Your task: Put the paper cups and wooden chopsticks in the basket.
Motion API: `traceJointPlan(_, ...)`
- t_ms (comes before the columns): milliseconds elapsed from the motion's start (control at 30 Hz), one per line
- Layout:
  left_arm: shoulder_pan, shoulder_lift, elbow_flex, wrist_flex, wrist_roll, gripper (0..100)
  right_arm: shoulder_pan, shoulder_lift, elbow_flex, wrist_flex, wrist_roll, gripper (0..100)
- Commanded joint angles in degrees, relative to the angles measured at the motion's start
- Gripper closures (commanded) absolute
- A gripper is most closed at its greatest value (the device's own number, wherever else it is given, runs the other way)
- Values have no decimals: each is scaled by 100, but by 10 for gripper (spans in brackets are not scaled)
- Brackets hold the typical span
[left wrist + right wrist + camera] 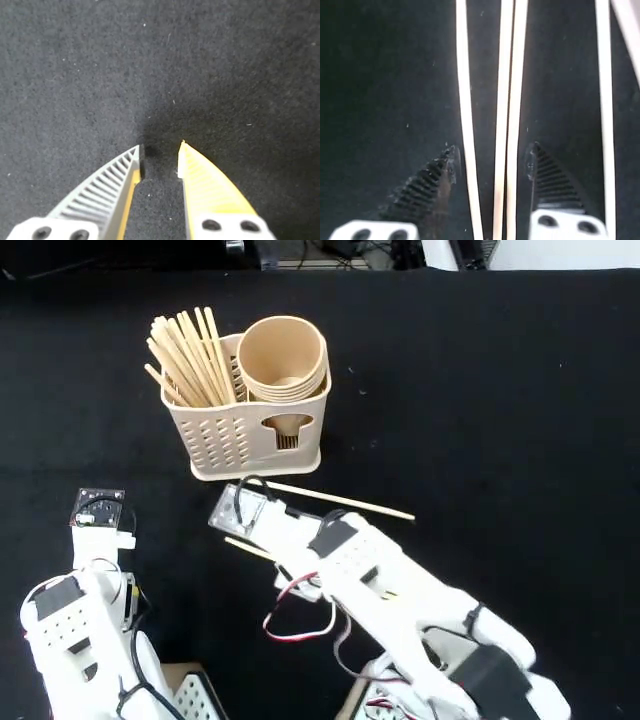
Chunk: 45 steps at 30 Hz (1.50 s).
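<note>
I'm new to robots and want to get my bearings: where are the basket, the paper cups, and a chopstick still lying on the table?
basket [240,440]: high view, its perforated front wall.
paper cups [282,355]: high view, inside of the top cup.
chopstick [360,505]: high view, middle of its length.

We see a matt beige plastic basket [230,440], perforated, on black, faintly fuzzy cloth [500,390]. Inside it are matt brown paper cups [283,355] and smooth, pale wooden chopsticks [190,355]. Just beside it lie loose chopsticks [340,500] of the same bare wood.

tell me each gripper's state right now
Left gripper: open, holding nothing.
Right gripper: open, straddling thin pale wooden chopsticks lying on the black cloth, not clamped.
</note>
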State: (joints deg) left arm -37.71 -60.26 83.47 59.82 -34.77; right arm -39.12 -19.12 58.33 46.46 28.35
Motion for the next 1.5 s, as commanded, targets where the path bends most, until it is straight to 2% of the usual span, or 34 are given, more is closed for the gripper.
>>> traceJointPlan(0, 84, -18, 13, -62, -70, 855, -79, 479, -549, -88, -70, 770)
traceJointPlan(133, 84, -18, 13, -62, -70, 855, -70, 1138, -857, -53, -70, 724)
traceJointPlan(300, 84, -18, 13, -62, -70, 855, -88, 1543, -1270, 308, -18, 750)
traceJointPlan(367, 84, -18, 13, -62, -70, 855, -97, 1560, -1279, 308, 35, 811)
traceJointPlan(467, 84, -18, 13, -62, -70, 855, -88, 1552, -1297, 308, 18, 975)
traceJointPlan(500, 84, -18, 13, -62, -70, 855, -79, 1543, -1297, 308, 18, 990)
traceJointPlan(533, 84, -18, 13, -62, -70, 855, -70, 1525, -1288, 308, 9, 968)
traceJointPlan(1167, 84, -18, 13, -62, -70, 855, -88, -321, -1235, 1011, 18, 985)
traceJointPlan(1300, 84, -18, 13, -62, -70, 855, -105, -268, -1024, 826, 18, 980)
traceJointPlan(1467, 84, -18, 13, -62, -70, 855, -114, 330, -787, 264, 9, 894)
